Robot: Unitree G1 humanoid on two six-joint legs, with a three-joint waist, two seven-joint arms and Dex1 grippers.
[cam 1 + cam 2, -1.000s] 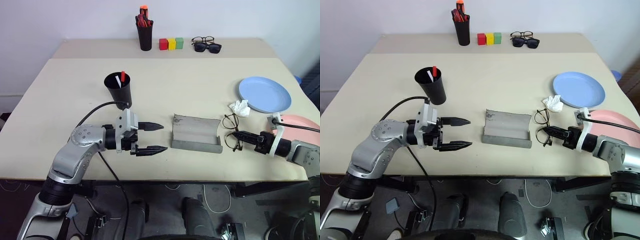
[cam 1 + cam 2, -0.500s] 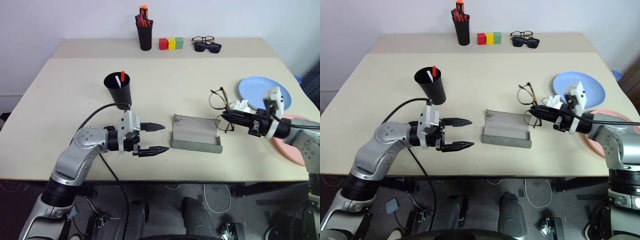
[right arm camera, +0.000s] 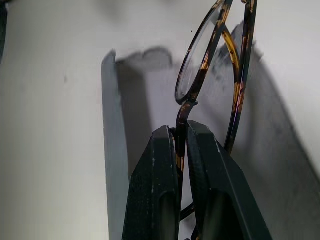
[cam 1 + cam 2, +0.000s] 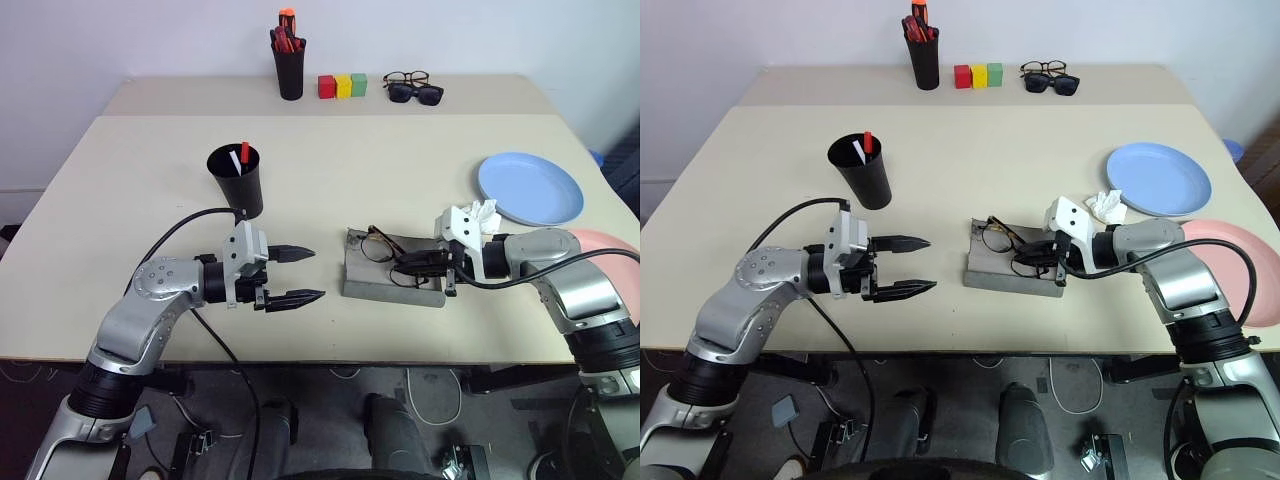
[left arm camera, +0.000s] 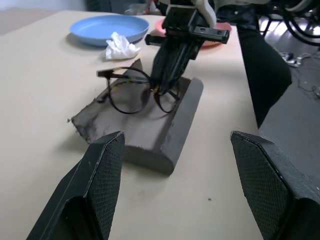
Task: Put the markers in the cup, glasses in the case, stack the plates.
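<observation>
The thin dark-rimmed glasses (image 4: 377,245) are held low over the lining of the open grey case (image 4: 385,284); I cannot tell whether they touch it. My right gripper (image 4: 404,266) is shut on the bridge between the lenses, and the right wrist view shows its fingers (image 3: 155,170) clamping the frame. To the left of the case, my left gripper (image 4: 316,273) stands open and empty, pointing at it. The black cup (image 4: 238,185) stands behind it with a white marker (image 4: 234,160) and a red marker (image 4: 245,151) inside. On the right lie the blue plate (image 4: 530,188) and the pink plate (image 4: 1240,272), side by side.
A crumpled tissue (image 4: 480,212) lies between the case and the blue plate. At the back stand a slim pen cup (image 4: 290,62), coloured blocks (image 4: 342,87) and two more pairs of glasses (image 4: 412,90). The case is close to the table's front edge.
My right gripper lifted the glasses off the table at the right, swung left while rolling its wrist, and now holds them over the case. The left gripper stayed where it was.
</observation>
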